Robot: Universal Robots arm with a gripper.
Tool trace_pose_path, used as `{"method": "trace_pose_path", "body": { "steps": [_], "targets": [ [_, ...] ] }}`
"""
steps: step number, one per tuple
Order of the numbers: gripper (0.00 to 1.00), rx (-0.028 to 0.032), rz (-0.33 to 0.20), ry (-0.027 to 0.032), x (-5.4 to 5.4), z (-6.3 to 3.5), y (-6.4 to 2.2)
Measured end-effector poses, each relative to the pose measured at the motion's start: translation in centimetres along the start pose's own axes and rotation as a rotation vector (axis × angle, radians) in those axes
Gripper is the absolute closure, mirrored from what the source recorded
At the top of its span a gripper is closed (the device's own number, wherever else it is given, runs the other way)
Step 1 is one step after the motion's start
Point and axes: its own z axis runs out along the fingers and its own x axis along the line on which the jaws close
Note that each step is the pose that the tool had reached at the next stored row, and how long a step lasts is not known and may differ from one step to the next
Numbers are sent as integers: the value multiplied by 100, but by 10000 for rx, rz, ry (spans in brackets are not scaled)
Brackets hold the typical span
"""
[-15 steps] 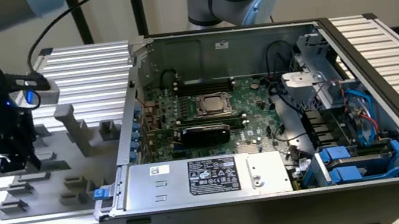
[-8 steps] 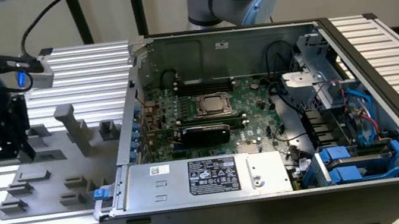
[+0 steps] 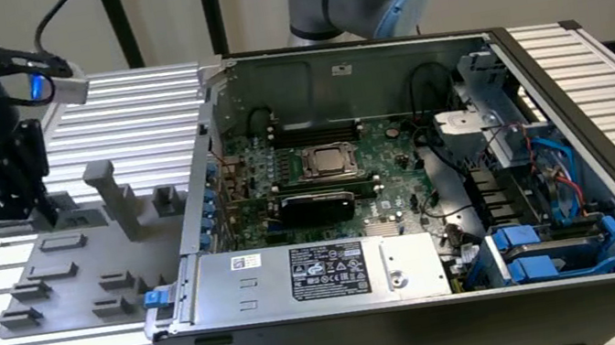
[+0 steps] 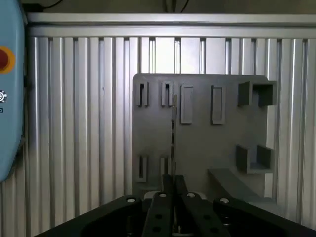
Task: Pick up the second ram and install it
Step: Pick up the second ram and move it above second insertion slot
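**Ram in pincer at fixture; slots well off to the exterior view's right**

Finding 1. The pincer (image 3: 32, 209) hangs low over the grey fixture (image 3: 64, 276) on the ribbed tabletop (image 3: 147, 96), outside the open case (image 3: 266, 68).

Finding 2. In the wrist view the pincer (image 4: 174, 195) has its fingers drawn close on either side of a thin strip seen edge-on. I judge this strip to be the ram (image 4: 173, 138), pinched by its faces. It runs straight out from between the fingertips across the fixture (image 4: 212, 143), in line with the fixture's narrow slots. I cannot tell whether its lower edge is clear of the fixture or seated in it.

Finding 3. Governing relation: the ram is at the pincer, so the gap that matters is between the ram and the board. The black memory slots (image 3: 319, 131) lie inside the case, beside the CPU socket (image 3: 328, 162), well apart from the pincer and toward the exterior view's right. Their long axis runs across that view, left to right.

Finding 4. The ram's own long axis cannot be read in the exterior view, so its alignment with the slots is unconfirmed.
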Motion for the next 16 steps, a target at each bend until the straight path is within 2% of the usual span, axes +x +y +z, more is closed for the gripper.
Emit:
{"method": "trace_pose_path", "body": {
  "steps": [9,16],
  "targets": [
    [100,1,1,-1,-46,-408,-266],
    [100,0,1,0,-70,-650,-524]
  ]
}}
